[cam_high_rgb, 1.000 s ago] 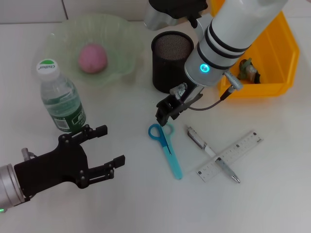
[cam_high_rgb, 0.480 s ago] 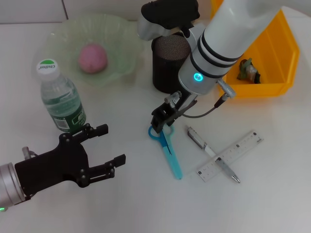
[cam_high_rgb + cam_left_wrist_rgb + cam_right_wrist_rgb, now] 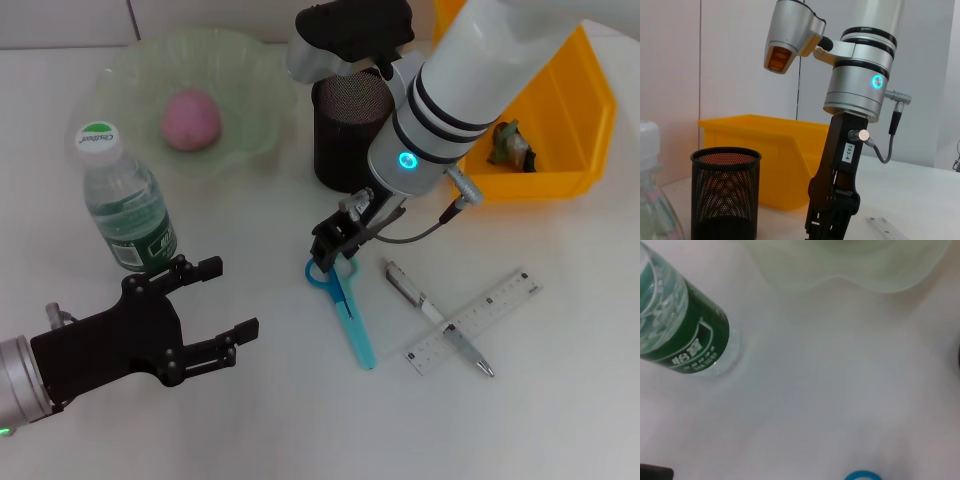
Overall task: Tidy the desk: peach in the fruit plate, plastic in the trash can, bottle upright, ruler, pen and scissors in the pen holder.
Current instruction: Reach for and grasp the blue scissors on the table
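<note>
The blue scissors (image 3: 347,308) lie flat in the middle of the desk, and their handle ring (image 3: 863,475) just shows in the right wrist view. My right gripper (image 3: 334,246) hangs open right over that handle end, holding nothing; the left wrist view shows it side-on (image 3: 832,220). A pen (image 3: 436,317) lies crossed over a clear ruler (image 3: 476,319) to the right. The pink peach (image 3: 190,119) rests in the green fruit plate (image 3: 250,95). The bottle (image 3: 122,200) stands upright. The black mesh pen holder (image 3: 350,135) stands behind my right arm. My left gripper (image 3: 225,300) sits open at the near left.
A yellow bin (image 3: 575,120) at the back right holds a crumpled piece of plastic (image 3: 508,145). The bin (image 3: 765,150) stands to the right of the pen holder (image 3: 725,192). The bottle (image 3: 685,325) stands close to the plate's rim (image 3: 855,270).
My right gripper has shifted left and lower, from beside the scissors' handle to directly over it. The left arm and all objects have stayed put.
</note>
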Robot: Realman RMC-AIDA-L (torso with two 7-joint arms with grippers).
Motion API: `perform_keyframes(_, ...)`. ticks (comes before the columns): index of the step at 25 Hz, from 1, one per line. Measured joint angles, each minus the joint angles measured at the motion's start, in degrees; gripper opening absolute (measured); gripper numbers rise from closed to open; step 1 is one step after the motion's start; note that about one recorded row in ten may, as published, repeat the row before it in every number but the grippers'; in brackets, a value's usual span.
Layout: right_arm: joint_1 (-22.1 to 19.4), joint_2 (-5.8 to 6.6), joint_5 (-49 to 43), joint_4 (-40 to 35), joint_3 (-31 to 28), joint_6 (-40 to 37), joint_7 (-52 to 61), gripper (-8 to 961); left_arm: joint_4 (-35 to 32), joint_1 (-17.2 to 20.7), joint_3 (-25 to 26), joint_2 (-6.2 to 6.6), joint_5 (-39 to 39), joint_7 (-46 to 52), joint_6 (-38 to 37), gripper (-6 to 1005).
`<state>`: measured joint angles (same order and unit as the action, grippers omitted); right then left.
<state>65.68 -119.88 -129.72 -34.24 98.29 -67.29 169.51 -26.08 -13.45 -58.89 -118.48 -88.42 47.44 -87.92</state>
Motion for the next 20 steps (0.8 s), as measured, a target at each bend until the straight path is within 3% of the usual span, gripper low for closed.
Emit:
perform_keyframes(9,-0.1,0.0,0.2,-0.1,0.7,0.5,0.0,329,0.1,0.2,0.0,0.0,0.0,0.0,0.2,832)
perform_keyframes(20,-2.2,0.0,1.2,-7.1,4.4,-5.9,0.0,331,0.1,0.4,0.0,0.0,0.0,-0.1,0.2,832)
